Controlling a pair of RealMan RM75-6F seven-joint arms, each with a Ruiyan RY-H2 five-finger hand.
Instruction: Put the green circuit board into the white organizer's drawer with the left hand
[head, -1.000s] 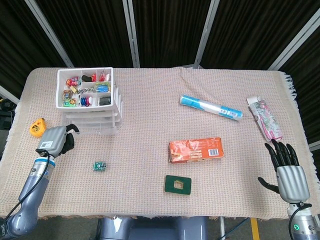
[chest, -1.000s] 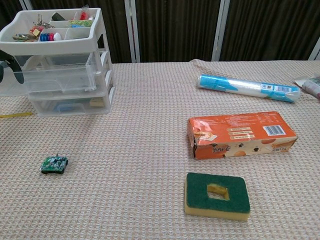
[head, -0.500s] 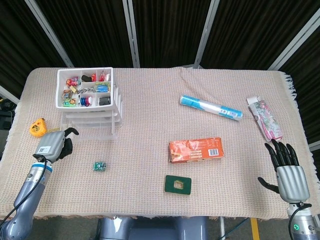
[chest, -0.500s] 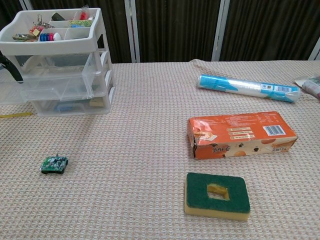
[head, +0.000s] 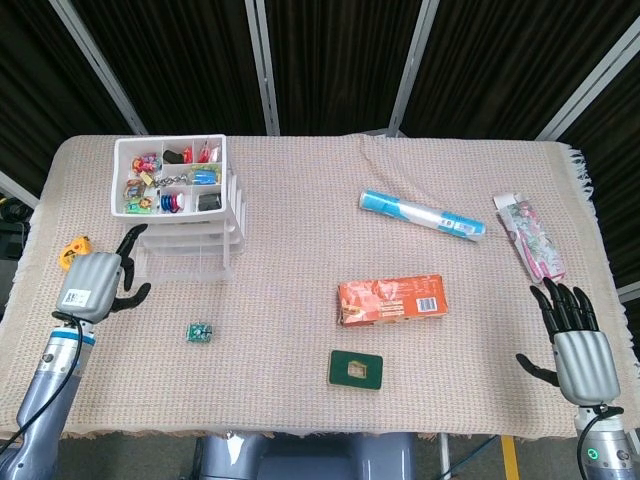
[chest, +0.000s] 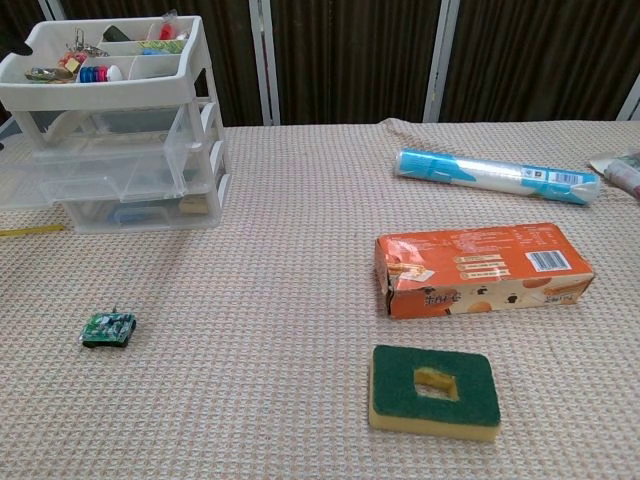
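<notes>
The small green circuit board (head: 201, 333) (chest: 108, 328) lies flat on the woven tablecloth, in front of the white organizer (head: 180, 200) (chest: 120, 140). One clear drawer (head: 182, 257) (chest: 90, 172) of the organizer stands pulled out toward me. My left hand (head: 93, 281) hovers left of that drawer and up-left of the board, fingers spread, holding nothing. My right hand (head: 577, 341) hovers over the near right edge of the table, fingers apart and empty. Only the left hand's dark fingertips show in the chest view, at its left edge.
A yellow tape measure (head: 70, 249) peeks out beside my left hand. An orange box (head: 392, 300), a green sponge (head: 357, 369), a blue-white tube (head: 422, 214) and a pink packet (head: 530, 235) lie in the middle and to the right.
My left hand has let go of the drawer front and drawn back to the left, its fingers spreading out. The drawer has come out slightly. The right hand has stayed still.
</notes>
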